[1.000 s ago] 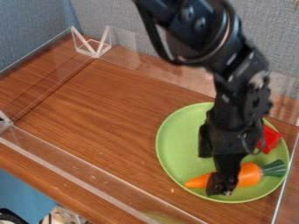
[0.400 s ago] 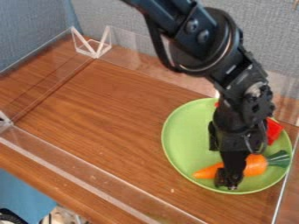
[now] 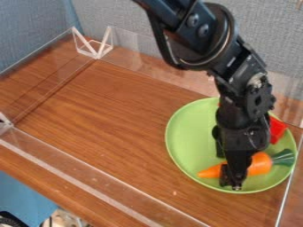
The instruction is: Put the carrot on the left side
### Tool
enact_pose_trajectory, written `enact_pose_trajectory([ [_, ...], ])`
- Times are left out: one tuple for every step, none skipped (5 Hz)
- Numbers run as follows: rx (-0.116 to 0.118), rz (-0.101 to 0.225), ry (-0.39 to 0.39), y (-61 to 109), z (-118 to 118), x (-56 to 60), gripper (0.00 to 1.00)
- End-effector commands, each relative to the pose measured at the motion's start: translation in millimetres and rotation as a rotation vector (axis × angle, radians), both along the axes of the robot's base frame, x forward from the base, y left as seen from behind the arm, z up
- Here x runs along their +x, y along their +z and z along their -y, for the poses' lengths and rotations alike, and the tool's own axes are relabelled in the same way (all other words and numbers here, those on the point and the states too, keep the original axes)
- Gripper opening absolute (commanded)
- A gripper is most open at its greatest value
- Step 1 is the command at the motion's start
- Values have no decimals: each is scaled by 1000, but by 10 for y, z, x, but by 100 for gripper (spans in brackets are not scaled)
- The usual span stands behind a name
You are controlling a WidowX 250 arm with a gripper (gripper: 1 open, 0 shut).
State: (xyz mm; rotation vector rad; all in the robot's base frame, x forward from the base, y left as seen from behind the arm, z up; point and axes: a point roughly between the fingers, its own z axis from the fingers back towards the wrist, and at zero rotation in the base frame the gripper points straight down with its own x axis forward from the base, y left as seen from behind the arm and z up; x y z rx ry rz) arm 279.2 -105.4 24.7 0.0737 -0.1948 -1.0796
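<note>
At the far left a clear plastic wall (image 3: 30,55) runs along the edge of the wooden table (image 3: 95,106), and a second clear wall fronts the near edge. The left side (image 3: 71,111) of the table is bare brown wood grain. Toward the back, near the rear corner, a small clear folded stand (image 3: 92,41) sits upright against the wall.

Moving right, my arm (image 3: 196,35) comes in from the top, black and bulky, and bends down over the round light-green plate (image 3: 190,142) at the right end of the table. My wrist points almost straight down at the plate.

My gripper (image 3: 236,174) is down on the carrot (image 3: 251,165), which lies on the near half of the plate, orange body pointing left and its green leafy stub (image 3: 282,158) pointing right. My dark fingers (image 3: 233,177) cross the middle of the carrot, with orange showing on both sides of them. I seem to have my fingers pressed around it, but from this angle I cannot tell whether they have fully clenched or only rest against it.

Just behind my wrist, at the plate's right rim, a red block (image 3: 275,131) peeks out, partly hidden by me.
</note>
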Motion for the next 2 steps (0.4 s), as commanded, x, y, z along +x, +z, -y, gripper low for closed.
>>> enact_pose_trajectory([
  [-5,-21,-31,-9,0,-20,0],
  [-11,-42,-57,20,59,-71,0],
])
